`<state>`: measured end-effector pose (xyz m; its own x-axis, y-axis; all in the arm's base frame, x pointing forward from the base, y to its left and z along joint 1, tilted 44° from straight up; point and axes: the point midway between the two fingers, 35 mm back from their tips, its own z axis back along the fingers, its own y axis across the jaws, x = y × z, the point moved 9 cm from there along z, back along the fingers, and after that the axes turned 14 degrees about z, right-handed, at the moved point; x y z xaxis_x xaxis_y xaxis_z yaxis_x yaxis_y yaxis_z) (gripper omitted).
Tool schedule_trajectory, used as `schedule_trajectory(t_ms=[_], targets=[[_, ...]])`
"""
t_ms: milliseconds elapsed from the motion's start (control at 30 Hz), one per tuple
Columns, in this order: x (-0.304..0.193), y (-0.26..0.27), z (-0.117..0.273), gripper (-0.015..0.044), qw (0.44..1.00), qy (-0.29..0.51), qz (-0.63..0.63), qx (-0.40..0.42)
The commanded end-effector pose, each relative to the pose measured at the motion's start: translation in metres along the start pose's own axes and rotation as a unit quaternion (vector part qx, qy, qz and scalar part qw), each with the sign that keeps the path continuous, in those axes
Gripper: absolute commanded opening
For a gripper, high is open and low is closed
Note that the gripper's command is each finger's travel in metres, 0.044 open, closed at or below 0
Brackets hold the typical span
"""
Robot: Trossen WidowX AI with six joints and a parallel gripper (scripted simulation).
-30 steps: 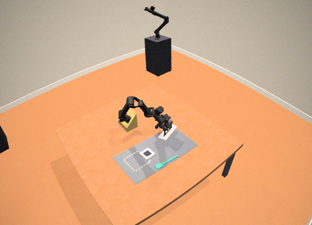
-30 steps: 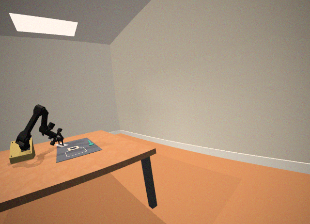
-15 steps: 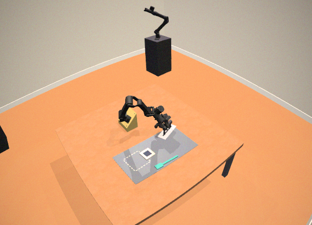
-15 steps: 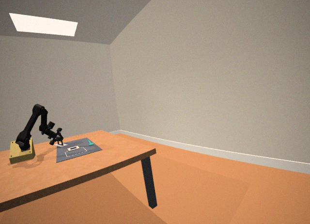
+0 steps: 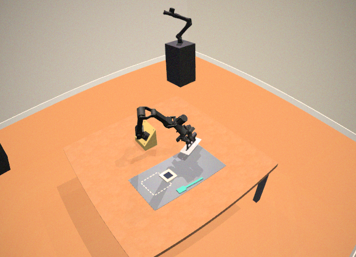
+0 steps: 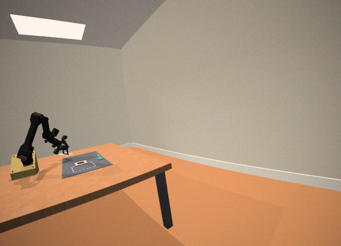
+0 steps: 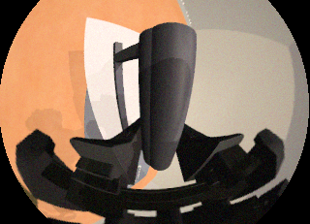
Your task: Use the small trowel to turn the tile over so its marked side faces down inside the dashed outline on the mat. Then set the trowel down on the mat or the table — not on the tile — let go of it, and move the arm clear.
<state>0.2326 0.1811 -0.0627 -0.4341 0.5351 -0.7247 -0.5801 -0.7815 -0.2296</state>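
Observation:
My gripper (image 5: 192, 138) (image 6: 65, 148) (image 7: 157, 118) is shut on the dark handle of the trowel. The trowel (image 5: 185, 151) (image 6: 68, 154) (image 7: 98, 64) has a flat white blade, held a little above the mat's far end, with a shadow below it. The cream tile (image 5: 162, 176) (image 6: 76, 164) lies flat on the grey mat (image 5: 212, 162) (image 6: 66, 172), its dark square mark facing up. The tile lies over one edge of the dashed outline (image 5: 154, 194), mostly outside it. The tile cannot be made out in the wrist view.
A teal spatula (image 5: 181, 189) (image 6: 99, 157) lies along the mat's long edge, its handle pointing away from the outline. The yellow wedge base (image 5: 151, 142) (image 6: 24, 172) of my arm stands beside the mat. A second arm (image 5: 188, 23) stands on a black pedestal (image 5: 180, 64) beyond the table.

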Motion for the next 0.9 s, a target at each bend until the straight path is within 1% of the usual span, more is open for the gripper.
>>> schedule_trajectory(t_ms=[0, 400, 867], targets=[[-0.009, -0.007, 0.0, 0.0, 1.0, 0.004, -0.014, -0.006], [-0.077, -0.005, -0.021, 0.0, 0.997, 0.029, -0.076, 0.0], [-0.155, 0.017, -0.036, 0.0, 0.988, 0.08, -0.135, 0.006]])
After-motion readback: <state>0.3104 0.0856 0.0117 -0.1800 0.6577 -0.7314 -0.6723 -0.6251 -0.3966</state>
